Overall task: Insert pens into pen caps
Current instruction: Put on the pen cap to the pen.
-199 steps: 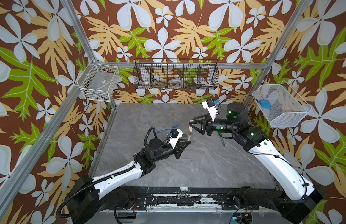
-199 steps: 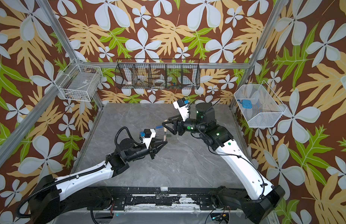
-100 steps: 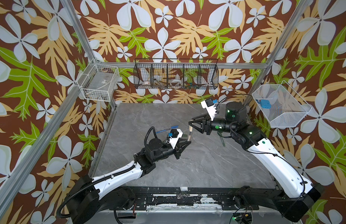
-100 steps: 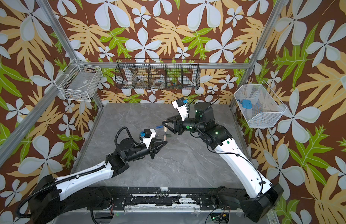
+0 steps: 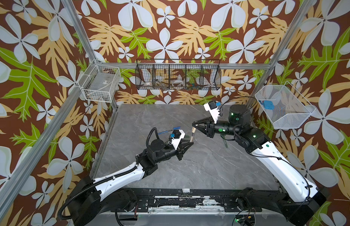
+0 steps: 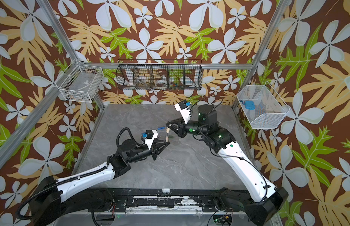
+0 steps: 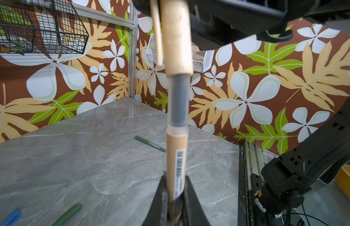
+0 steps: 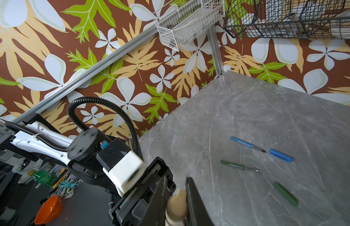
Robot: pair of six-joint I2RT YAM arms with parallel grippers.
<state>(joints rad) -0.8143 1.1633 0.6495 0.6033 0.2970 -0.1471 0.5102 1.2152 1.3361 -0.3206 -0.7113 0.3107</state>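
Note:
My left gripper (image 7: 175, 176) is shut on the barrel of the tan pen (image 7: 176, 154) and holds it upright above the table, as both top views show (image 5: 192, 137) (image 6: 167, 137). The tan pen cap (image 7: 176, 39) sits over the pen's tip, with a grey stretch of pen still bare below it. My right gripper (image 8: 176, 178) reaches in from the right and is closing on this cap (image 8: 177, 203), one finger on each side of it (image 5: 193, 129). A blue pen (image 8: 246, 144), blue cap (image 8: 281, 155), green pen (image 8: 237, 166) and green cap (image 8: 285, 194) lie on the table.
Another green pen (image 7: 150, 143) (image 5: 226, 143) lies on the grey table (image 5: 199, 172) near the right arm. A black wire basket (image 5: 178, 75) hangs on the back wall. White wire baskets hang at the left (image 5: 100, 83) and right (image 5: 284, 106).
The right gripper's jaws have narrowed from wide apart around the tan cap at the pen's top. The left arm and the pen have stayed still.

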